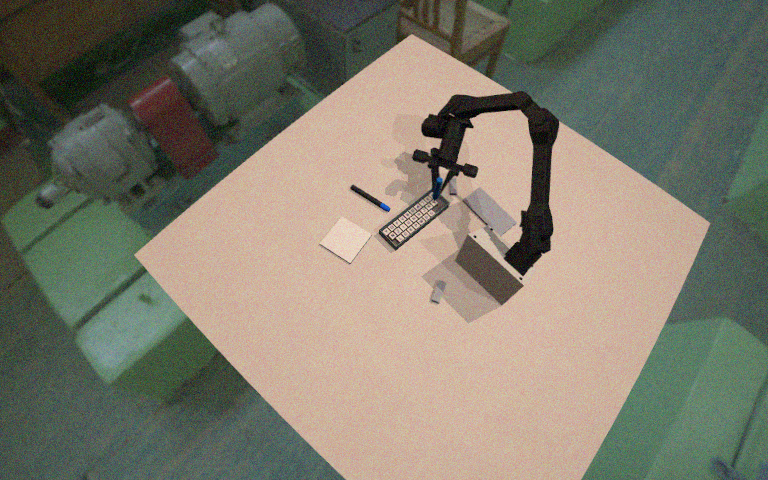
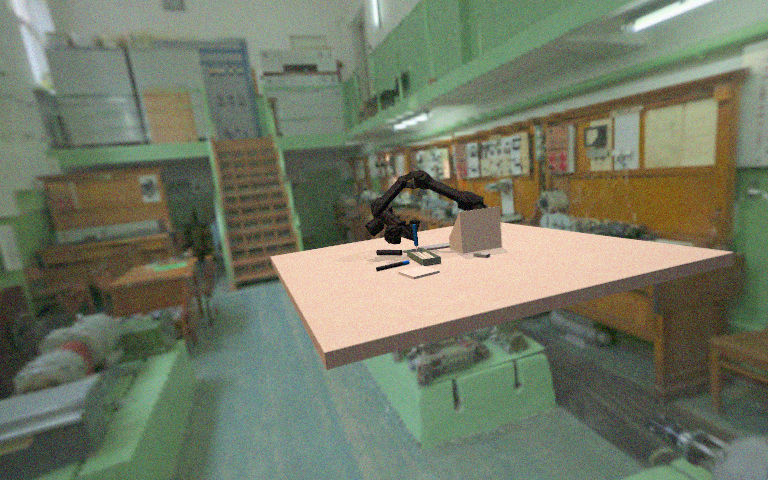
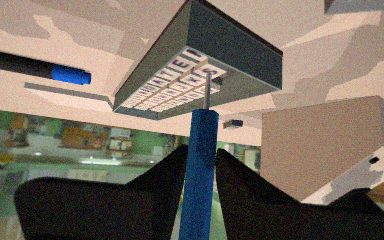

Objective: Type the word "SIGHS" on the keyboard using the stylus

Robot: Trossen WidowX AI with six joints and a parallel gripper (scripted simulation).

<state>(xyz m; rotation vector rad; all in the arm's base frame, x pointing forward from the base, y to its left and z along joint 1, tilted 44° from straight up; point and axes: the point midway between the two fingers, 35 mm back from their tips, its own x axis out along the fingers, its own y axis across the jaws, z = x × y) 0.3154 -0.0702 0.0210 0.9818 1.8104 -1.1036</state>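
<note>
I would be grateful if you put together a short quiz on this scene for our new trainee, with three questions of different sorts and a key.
1. True or false: the stylus is held between the jaws.
2. Which letter is on the key that the stylus tip overlaps in the wrist view? A) E B) S C) X
3. Fill in the blank: the marker lying beside the keyboard is black with a ____ end.

Key: 1. True; 2. B; 3. blue
</note>
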